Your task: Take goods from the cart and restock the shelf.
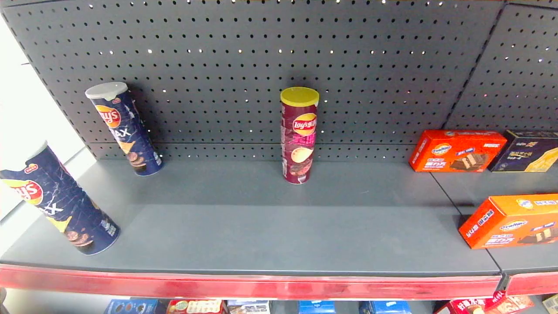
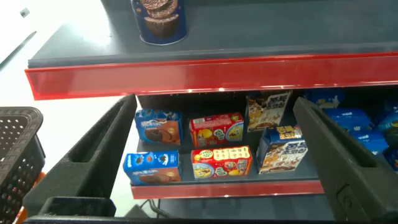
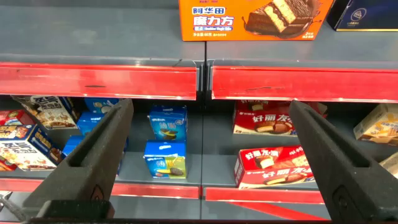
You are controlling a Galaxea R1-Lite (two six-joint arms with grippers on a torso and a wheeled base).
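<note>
Shelf (image 1: 279, 226) is grey with a red front strip and a pegboard back, and it carries three chip cans. A dark blue can with a pale lid (image 1: 124, 128) stands at the back left, and a second dark blue can (image 1: 61, 205) stands at the front left corner. A maroon can with a yellow lid (image 1: 300, 135) stands at the middle back. Each can bears a round red-and-yellow logo above pictured chips. To the right lie two orange boxes (image 1: 455, 150) (image 1: 510, 220) printed with a blue oval and cake slices, and a dark box (image 1: 527, 150) sits beside the rear one. The left gripper (image 2: 213, 102) points at the lower tier beneath the red strip. Its fingers are spread wide with nothing between them, facing blue and red cartons (image 2: 214, 146), and a black perforated basket (image 2: 18, 149) is off to one side. The right gripper (image 3: 211, 104) is equally wide apart and empty, aimed at blue cartons (image 3: 166, 140) and red boxes (image 3: 270, 168) on that lower tier.
</note>
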